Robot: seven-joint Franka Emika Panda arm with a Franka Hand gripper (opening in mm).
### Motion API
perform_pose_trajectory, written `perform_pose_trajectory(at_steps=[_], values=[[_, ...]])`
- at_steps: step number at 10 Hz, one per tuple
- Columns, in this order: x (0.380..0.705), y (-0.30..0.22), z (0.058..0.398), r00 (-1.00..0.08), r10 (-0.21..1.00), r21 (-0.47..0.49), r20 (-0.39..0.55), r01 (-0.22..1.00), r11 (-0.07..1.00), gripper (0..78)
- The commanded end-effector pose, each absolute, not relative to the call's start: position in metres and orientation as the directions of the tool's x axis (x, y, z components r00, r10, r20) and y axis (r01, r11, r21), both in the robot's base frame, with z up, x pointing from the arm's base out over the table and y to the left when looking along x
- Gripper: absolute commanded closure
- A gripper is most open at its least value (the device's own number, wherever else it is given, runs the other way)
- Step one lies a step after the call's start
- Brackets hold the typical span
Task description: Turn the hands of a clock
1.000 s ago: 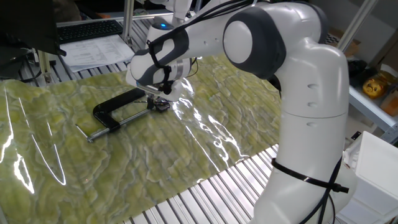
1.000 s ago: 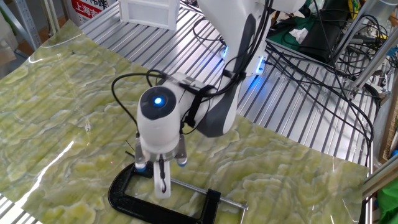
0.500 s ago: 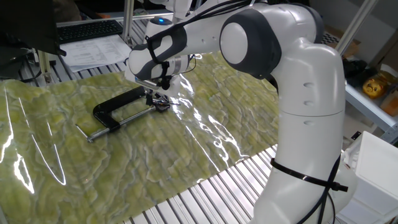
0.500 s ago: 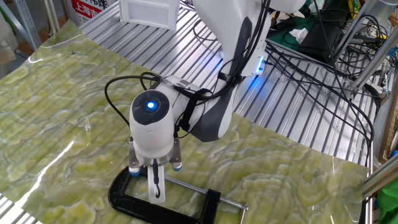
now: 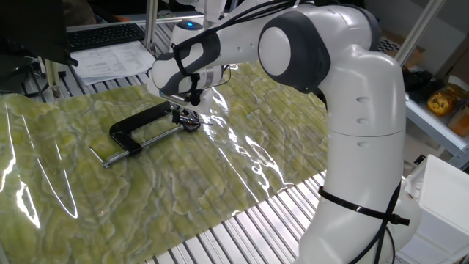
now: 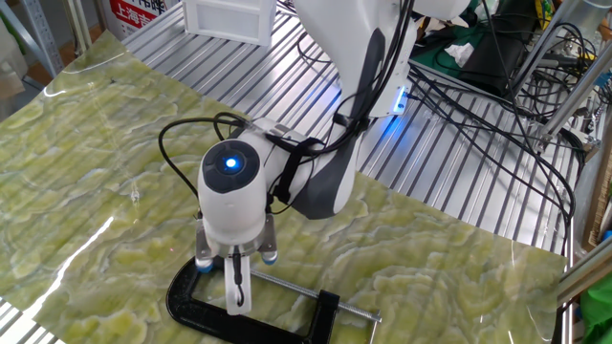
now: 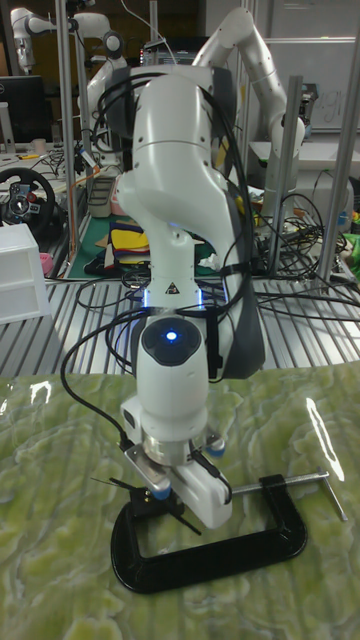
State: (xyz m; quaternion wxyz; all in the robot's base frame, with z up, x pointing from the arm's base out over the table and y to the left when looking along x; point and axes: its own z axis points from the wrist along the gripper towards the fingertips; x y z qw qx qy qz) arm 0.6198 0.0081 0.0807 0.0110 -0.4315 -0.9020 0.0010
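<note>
One hand [image 5: 185, 117] — poised over the C-clamp [image 5: 141, 129].

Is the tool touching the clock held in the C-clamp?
Cannot tell. In one fixed view the tool sits right above the small clock at the C-clamp's jaw, with no clear gap or contact. In both other views the wrist hides it.

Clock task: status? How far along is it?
Done: the gripper is down at the jaw end of the black C-clamp, where a small dark object, presumably the clock, sits. In hand: the gripper is low over it; contact is hidden and the fingers are shut. Left: turning the hands; their position is too small to read, so no progress is confirmed.
</note>
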Motion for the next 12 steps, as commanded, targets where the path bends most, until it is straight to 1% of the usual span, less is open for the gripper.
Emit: perform_pose_trajectory(at_steps=[1, 3, 7, 12], values=[[0.631, -0.001, 0.079, -0.636, 0.772, -0.008, 0.005, 0.772, 0.636, 77.6], [0.637, -0.004, 0.081, -0.637, 0.771, -0.009, 0.009, 0.771, 0.637, 77.6], [0.645, -0.013, 0.075, -0.648, 0.762, -0.014, -0.002, 0.762, 0.648, 77.6], [0.643, -0.009, 0.079, -0.632, 0.775, -0.014, 0.003, 0.775, 0.632, 77.6]])
